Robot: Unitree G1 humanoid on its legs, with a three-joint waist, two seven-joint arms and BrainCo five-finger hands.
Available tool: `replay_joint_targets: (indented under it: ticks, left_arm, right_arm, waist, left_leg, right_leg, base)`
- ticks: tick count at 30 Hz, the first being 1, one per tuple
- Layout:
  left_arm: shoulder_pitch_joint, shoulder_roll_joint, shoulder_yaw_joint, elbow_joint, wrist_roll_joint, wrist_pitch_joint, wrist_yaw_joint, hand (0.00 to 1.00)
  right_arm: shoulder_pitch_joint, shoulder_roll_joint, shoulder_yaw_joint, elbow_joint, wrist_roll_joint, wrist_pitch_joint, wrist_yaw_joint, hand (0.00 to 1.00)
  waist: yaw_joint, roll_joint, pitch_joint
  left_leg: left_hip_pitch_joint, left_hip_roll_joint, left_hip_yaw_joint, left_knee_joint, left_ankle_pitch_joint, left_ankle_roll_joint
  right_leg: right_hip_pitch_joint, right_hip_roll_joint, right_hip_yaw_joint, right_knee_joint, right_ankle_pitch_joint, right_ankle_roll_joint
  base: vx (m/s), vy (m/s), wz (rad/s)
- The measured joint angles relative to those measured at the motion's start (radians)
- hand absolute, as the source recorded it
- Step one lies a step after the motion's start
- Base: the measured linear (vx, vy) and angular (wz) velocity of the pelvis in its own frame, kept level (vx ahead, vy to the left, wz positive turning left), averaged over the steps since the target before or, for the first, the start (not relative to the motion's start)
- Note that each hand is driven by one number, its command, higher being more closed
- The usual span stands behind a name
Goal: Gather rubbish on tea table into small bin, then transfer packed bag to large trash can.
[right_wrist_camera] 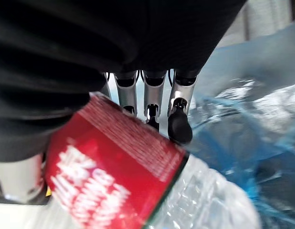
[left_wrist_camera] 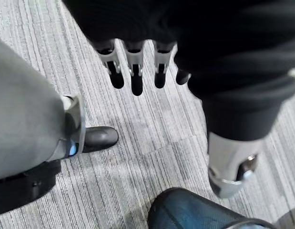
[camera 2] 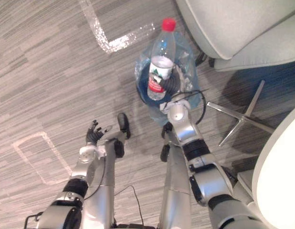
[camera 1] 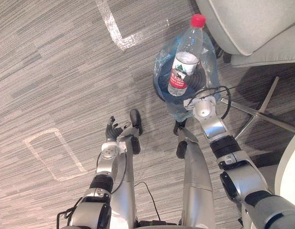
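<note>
Held tilted above the small bin (camera 1: 158,85), the clear plastic bottle (camera 1: 186,56) shows its red cap uppermost and its red label lower down. A blue bag (camera 1: 212,61) lines the bin and spreads out below the bottle. The right robot hand (camera 1: 198,81) is above the bag, holding the bottle. Its fingers (right_wrist_camera: 179,125) are bent round the bottle, with the label lying close against the palm side. The left robot hand (camera 1: 112,130) hangs over the grey carpet floor (camera 1: 52,71) well apart from the bin, fingers (left_wrist_camera: 137,71) relaxed, holding nothing. A pale chair (camera 1: 252,24) stands just behind the bin.
</note>
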Motion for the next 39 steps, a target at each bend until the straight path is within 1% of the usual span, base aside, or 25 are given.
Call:
replay_joint_targets:
  ticks: [6, 7, 9, 11, 12, 14, 18, 24, 27, 29, 32, 34, 39]
  left_arm:
    - [0.0, -0.005, -0.004, 0.001, 0.0, -0.007, 0.0, 0.0]
    - [0.0, -0.005, -0.005, 0.001, 0.001, -0.007, 0.0, 0.0]
    - [0.0, -0.004, -0.01, 0.001, 0.001, -0.007, 0.0, 0.0]
    - [0.0, -0.005, -0.012, 0.001, 0.001, -0.008, 0.0, 0.0]
    - [0.0, -0.006, -0.013, 0.001, 0.001, -0.008, 0.0, 0.0]
    - [0.0, -0.007, -0.015, 0.002, 0.001, -0.008, 0.0, 0.0]
    - [0.0, -0.005, -0.023, 0.002, 0.002, -0.009, 0.0, 0.0]
    - [0.0, -0.001, -0.033, 0.002, 0.002, -0.012, 0.0, 0.0]
    - [0.0, -0.001, -0.034, 0.004, 0.002, -0.013, 0.0, 0.0]
    - [-0.004, 0.0, -0.036, 0.008, 0.002, -0.014, 0.0, 0.0]
    - [-0.009, 0.005, -0.04, 0.03, 0.001, -0.015, 0.001, 0.0]
    - [-0.015, 0.006, -0.04, 0.045, 0.001, -0.015, 0.003, 0.0]
    - [-0.053, 0.004, -0.041, 0.071, 0.0, -0.021, 0.007, 0.0]
  right_arm:
    - [0.001, 0.002, -0.021, 0.016, -0.02, 0.0, -0.006, 0.0]
    - [0.005, 0.002, -0.021, 0.016, -0.043, 0.0, -0.006, 0.0]
    - [0.012, 0.003, -0.019, 0.016, -0.052, 0.0, -0.006, 0.0]
    - [0.016, 0.001, -0.008, 0.015, -0.089, 0.0, -0.006, 0.0]
    - [0.021, 0.0, 0.011, 0.014, -0.128, -0.001, -0.006, 0.0]
    - [0.028, -0.001, 0.024, 0.011, -0.14, -0.001, -0.006, 0.0]
    - [0.046, -0.01, 0.076, 0.01, -0.246, -0.001, 0.0, 0.0]
    - [0.049, -0.05, 0.177, 0.018, -0.354, -0.003, 0.04, 0.0]
    - [0.044, -0.054, 0.219, 0.067, -0.368, -0.004, 0.054, 0.0]
    - [0.032, -0.05, 0.256, 0.145, -0.405, -0.003, 0.073, 0.0]
    - [0.016, -0.04, 0.287, 0.23, -0.427, -0.001, 0.088, 0.0]
    - [0.013, -0.034, 0.295, 0.276, -0.443, 0.002, 0.094, 0.0]
    - [-0.02, 0.0, 0.289, 0.387, -0.48, 0.028, 0.095, 0.0]
  waist:
    - [-0.004, 0.0, -0.001]
    - [-0.004, 0.0, -0.002]
    - [-0.004, 0.0, -0.004]
    - [-0.003, 0.0, -0.005]
    - [-0.007, 0.0, -0.005]
    - [-0.006, 0.0, -0.005]
    - [-0.006, -0.001, -0.006]
    - [-0.006, -0.002, -0.009]
    - [-0.009, -0.002, -0.009]
    - [-0.008, -0.002, -0.009]
    - [-0.008, -0.002, -0.009]
    - [-0.006, -0.002, -0.009]
    - [-0.008, -0.002, -0.009]
  left_leg:
    - [0.003, 0.001, 0.002, 0.0, 0.0, 0.0]
    - [0.005, 0.001, 0.004, 0.0, 0.0, 0.0]
    - [0.008, 0.002, 0.008, 0.0, 0.0, 0.0]
    - [0.01, 0.004, 0.011, 0.0, 0.0, 0.0]
    - [0.01, 0.005, 0.012, 0.001, 0.0, 0.0]
    - [0.01, 0.006, 0.013, 0.002, 0.0, 0.0]
    - [0.011, 0.008, 0.015, 0.003, 0.001, 0.001]
    - [0.013, 0.016, 0.018, 0.002, 0.002, -0.001]
    - [0.013, 0.017, 0.019, -0.001, 0.004, -0.001]
    - [0.01, 0.018, 0.02, -0.012, 0.008, -0.003]
    - [0.008, 0.018, 0.021, -0.029, 0.018, -0.006]
    - [0.007, 0.017, 0.02, -0.045, 0.026, -0.009]
    - [0.0, 0.01, 0.017, -0.076, 0.046, -0.017]
  right_leg:
    - [-0.001, 0.0, 0.0, 0.006, -0.002, -0.001]
    - [-0.001, -0.001, 0.001, 0.009, -0.003, -0.002]
    - [-0.001, -0.001, 0.003, 0.012, -0.004, -0.002]
    - [-0.001, -0.002, 0.005, 0.013, -0.004, -0.002]
    - [-0.001, -0.001, 0.005, 0.014, -0.004, -0.002]
    - [-0.001, -0.001, 0.005, 0.014, -0.004, -0.002]
    - [0.001, 0.0, 0.005, 0.014, -0.004, -0.002]
    - [0.003, 0.004, 0.003, 0.013, -0.003, -0.002]
    - [0.003, 0.004, 0.001, 0.009, -0.003, -0.003]
    - [0.002, 0.005, -0.003, -0.005, 0.002, -0.005]
    - [0.002, 0.005, -0.01, -0.018, 0.006, -0.008]
    - [-0.001, 0.005, -0.016, -0.024, 0.006, -0.009]
    - [-0.015, -0.001, -0.026, -0.029, 0.006, -0.009]
  base:
    - [0.03, -0.001, 0.0]
    - [0.0, 0.0, 0.0]
    - [0.0, 0.0, 0.0]
    - [0.0, 0.0, 0.0]
    - [0.0, 0.0, 0.0]
    - [0.0, 0.0, 0.0]
    - [0.0, 0.0, 0.0]
    - [0.0, 0.0, 0.0]
    - [0.0, 0.0, 0.0]
    - [0.0, 0.0, 0.0]
    - [0.02, -0.006, 0.05]
    - [0.03, -0.016, 0.08]
    - [0.02, -0.014, 0.08]
